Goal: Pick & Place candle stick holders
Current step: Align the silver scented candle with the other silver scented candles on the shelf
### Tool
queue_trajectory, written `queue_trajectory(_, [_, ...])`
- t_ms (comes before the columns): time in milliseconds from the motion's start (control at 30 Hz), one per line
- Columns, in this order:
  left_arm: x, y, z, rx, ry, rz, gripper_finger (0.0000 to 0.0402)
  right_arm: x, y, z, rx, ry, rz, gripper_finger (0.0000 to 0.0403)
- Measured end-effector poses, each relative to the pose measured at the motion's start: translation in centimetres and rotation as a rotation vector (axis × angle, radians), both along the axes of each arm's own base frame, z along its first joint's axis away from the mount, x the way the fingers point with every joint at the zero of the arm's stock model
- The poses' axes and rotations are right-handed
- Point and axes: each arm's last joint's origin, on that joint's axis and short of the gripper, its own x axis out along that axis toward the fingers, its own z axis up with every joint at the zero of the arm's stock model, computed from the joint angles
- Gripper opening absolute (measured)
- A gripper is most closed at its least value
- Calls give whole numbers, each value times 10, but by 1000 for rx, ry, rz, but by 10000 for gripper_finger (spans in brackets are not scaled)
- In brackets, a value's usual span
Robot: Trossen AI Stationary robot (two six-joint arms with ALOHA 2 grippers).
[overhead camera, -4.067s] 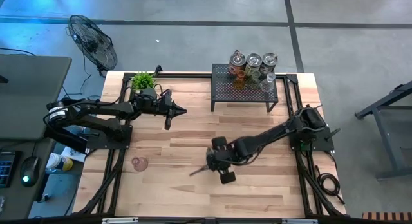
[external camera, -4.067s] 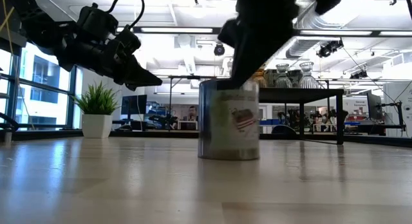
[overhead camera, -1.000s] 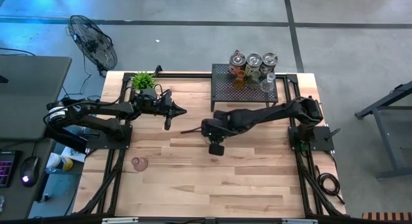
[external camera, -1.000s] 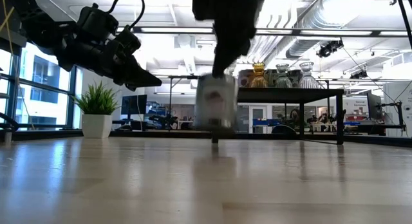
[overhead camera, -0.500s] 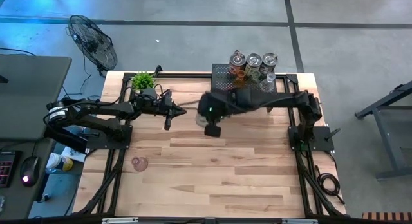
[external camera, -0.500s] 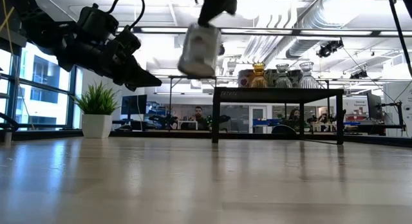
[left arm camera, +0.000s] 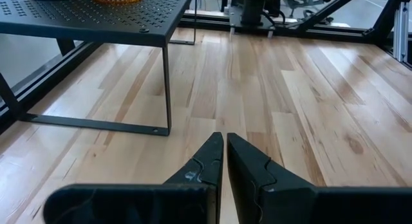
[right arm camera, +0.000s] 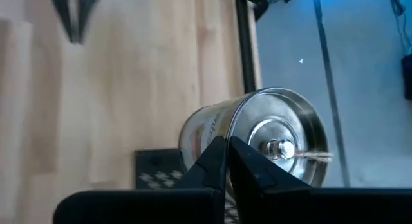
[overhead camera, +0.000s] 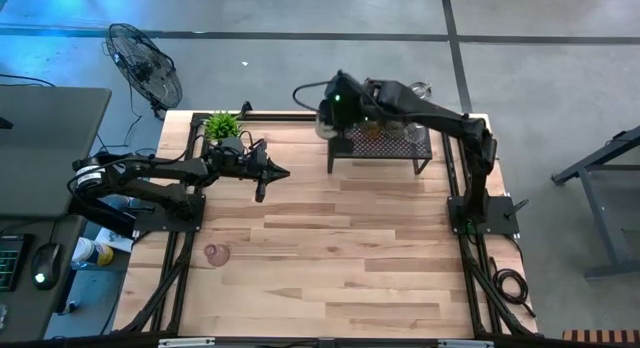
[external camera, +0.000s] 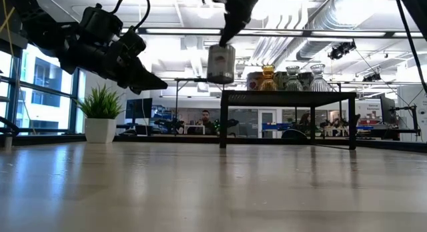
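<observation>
My right gripper (overhead camera: 333,113) is shut on a silvery cylindrical holder with a label (external camera: 221,63), high above the left end of the black mesh rack (overhead camera: 400,146). In the right wrist view the holder (right arm camera: 257,143) shows its round end with a wick-like strand. Amber (external camera: 267,77) and clear (external camera: 293,77) holders stand on the rack top. A pink holder (overhead camera: 216,253) stands on the table near the left. My left gripper (overhead camera: 280,171) is shut and empty, hovering over the table beside the potted plant (overhead camera: 222,123). My right gripper holds the silvery holder by its top rim (right arm camera: 239,124), coming from above with the fingers (right arm camera: 212,159) pointing down. The fingers cover the exact place of contact. The holder hangs below them, close to upright, clear of the table and the rack.
The rack stands at the table's far edge, right of centre, with several holders on its right part. The plant (external camera: 100,112) stands at the far left corner. A fan (overhead camera: 145,68) stands on the floor beyond the table. Bare wood lies across the middle and near side.
My right gripper has risen from just above the table's middle and gone toward the far edge, to above the rack's left end, carrying the silvery holder. The holder swung tilted on the way and now hangs close to upright.
</observation>
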Motion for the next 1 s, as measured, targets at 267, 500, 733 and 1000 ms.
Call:
queue_trajectory(267, [0,0,0,0,-1,0,19,-17,-45,1,-74,32,54,5])
queue_trajectory(500, [0,0,0,0,-1,0,19,-25,-65,0,-83,22,78,5])
queue_trajectory(733, [0,0,0,0,-2,-1,19,-19,-78,-17,-50,55,67,4])
queue_trajectory(1000, [0,0,0,0,-2,-1,19,-20,-80,-19,-53,72,54,3])
